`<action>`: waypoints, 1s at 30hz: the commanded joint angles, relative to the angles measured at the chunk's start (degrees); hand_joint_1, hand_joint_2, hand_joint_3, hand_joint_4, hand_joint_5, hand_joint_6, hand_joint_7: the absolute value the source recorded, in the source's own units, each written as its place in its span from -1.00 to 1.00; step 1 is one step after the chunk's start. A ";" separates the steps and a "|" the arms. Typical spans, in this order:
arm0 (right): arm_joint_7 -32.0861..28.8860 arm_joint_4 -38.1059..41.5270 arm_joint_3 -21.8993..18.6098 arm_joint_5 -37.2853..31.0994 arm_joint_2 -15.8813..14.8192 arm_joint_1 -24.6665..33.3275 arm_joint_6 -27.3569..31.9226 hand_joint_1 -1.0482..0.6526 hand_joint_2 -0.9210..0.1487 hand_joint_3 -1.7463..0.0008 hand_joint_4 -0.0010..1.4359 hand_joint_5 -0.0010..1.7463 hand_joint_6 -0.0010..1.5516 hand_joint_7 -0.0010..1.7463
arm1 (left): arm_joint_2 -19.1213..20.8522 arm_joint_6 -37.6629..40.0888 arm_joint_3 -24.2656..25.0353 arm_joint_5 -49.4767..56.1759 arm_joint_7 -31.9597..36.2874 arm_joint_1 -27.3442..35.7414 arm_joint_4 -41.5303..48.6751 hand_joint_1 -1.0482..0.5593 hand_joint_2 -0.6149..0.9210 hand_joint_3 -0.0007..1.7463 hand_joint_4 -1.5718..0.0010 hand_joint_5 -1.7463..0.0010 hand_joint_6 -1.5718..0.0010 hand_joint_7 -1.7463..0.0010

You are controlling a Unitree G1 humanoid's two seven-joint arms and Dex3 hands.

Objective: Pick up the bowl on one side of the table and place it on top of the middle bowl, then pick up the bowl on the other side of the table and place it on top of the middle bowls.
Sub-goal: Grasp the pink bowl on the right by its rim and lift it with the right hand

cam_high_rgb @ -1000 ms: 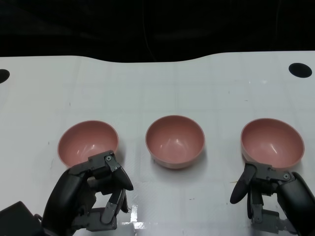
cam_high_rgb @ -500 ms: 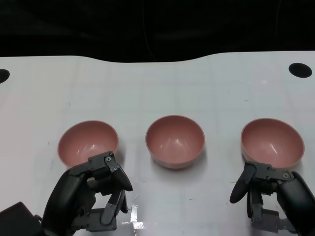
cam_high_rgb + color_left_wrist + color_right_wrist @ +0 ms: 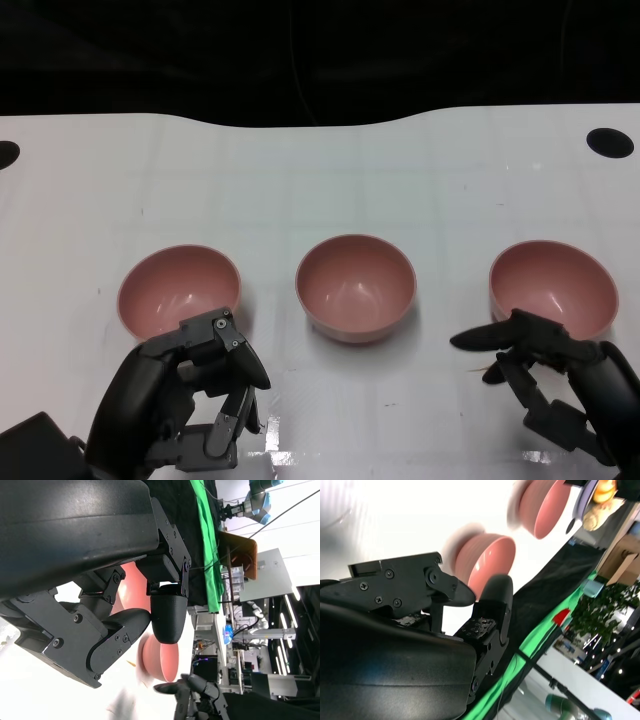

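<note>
Three pink bowls: right bowl (image 3: 552,289) just beyond our right hand (image 3: 560,385), which is partly open and empty, likely to grasp it; left hand (image 3: 185,400) loosely curled, empty.

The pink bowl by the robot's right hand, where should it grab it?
Probably by the rim. The right bowl sits upright and open on the table, its round sides sloping inward toward the base. The right hand lies just in front of it with fingers apart, so pinching the near edge of the rim, one finger inside and the thumb outside, looks easiest.
</note>
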 commanded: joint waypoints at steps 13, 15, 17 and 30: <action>-8.78 -3.77 -1.87 -16.59 -5.02 -1.74 2.97 -0.39 -0.92 0.99 -0.94 -0.14 -0.63 -0.82 | 0.80 -1.36 0.44 -0.40 -0.43 -0.63 1.15 0.04 0.35 0.50 -0.05 -0.97 -0.01 -0.68; -9.71 -5.68 -1.99 -21.91 -5.98 -1.89 5.94 -0.48 -0.85 1.00 -0.99 -0.23 -0.73 -0.87 | 0.79 -1.29 0.29 0.03 -0.12 -0.57 1.07 0.03 0.35 0.50 -0.05 -0.98 0.00 -0.67; -10.02 -6.81 -1.76 -24.39 -6.30 -1.90 7.91 -0.51 -0.83 1.00 -1.00 -0.31 -0.78 -0.90 | 0.77 -1.16 0.25 0.17 -0.01 -0.54 0.97 0.04 0.35 0.49 -0.04 -0.98 -0.01 -0.67; -10.91 -9.01 1.64 -38.23 -8.02 -5.39 19.67 -0.53 -0.77 0.99 -1.00 -0.30 -0.75 -0.89 | 0.43 -0.98 0.20 0.23 0.13 -0.28 0.39 0.02 0.36 0.47 -0.03 -0.99 -0.01 -0.67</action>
